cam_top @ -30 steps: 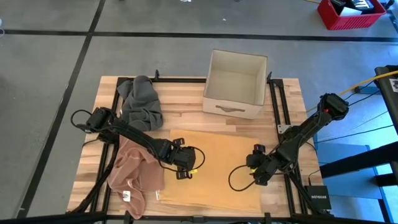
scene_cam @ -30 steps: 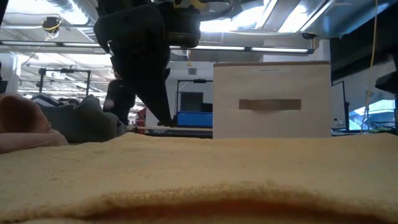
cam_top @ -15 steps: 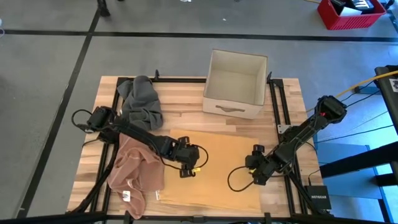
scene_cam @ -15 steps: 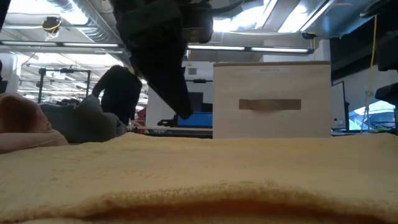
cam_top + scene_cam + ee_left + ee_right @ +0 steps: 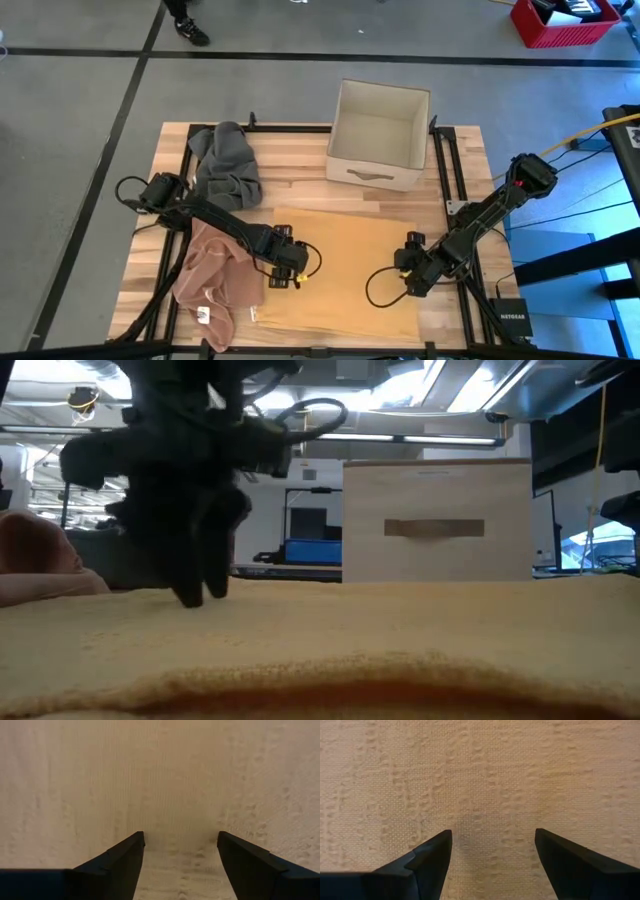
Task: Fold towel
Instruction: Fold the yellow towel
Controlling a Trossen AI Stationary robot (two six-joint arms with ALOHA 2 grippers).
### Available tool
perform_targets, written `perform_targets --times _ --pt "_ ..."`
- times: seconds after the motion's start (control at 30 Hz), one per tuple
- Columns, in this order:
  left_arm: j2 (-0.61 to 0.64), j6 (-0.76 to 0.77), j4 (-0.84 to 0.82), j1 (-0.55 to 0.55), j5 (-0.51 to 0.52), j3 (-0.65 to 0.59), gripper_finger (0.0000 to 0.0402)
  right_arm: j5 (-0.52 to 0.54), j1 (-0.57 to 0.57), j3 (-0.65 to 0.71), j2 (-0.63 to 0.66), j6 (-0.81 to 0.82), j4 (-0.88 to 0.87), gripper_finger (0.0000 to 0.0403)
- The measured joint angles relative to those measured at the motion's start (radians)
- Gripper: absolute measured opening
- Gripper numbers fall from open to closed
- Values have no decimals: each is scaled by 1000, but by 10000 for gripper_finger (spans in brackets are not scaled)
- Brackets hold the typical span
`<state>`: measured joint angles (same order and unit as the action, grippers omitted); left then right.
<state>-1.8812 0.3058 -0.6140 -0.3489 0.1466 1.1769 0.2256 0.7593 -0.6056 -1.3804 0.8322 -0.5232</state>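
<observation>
Both hands spread over the tan towel [image 5: 345,265]: left hand [image 5: 283,272] apparently touching it, right hand [image 5: 408,279] opposite.

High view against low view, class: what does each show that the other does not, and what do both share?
Only the high view shows the wooden table, the right end effector and that the box is empty. Only the low view shows the room's ceiling lights behind the table. Both share the yellow towel, the grey cloth, the pink cloth, the white box and the left end effector, open over the towel.
</observation>
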Motion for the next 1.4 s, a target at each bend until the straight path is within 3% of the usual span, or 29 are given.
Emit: perform_targets --times 0.43,0.63,0.87,1.1,1.4 --pt "5 72 95 9 23 -57 241 -3 0 -1 0 0 1 287" --pt "3 117 110 10 44 -57 241 -82 11 -81 11 36 -113 287" --pt "3 142 109 8 47 -58 241 -3 61 -60 -14 52 -129 287" --pt "2 144 110 8 46 -58 241 -12 61 2 -53 70 49 287" --pt "2 167 97 8 47 -58 241 -13 59 0 -75 63 10 287"
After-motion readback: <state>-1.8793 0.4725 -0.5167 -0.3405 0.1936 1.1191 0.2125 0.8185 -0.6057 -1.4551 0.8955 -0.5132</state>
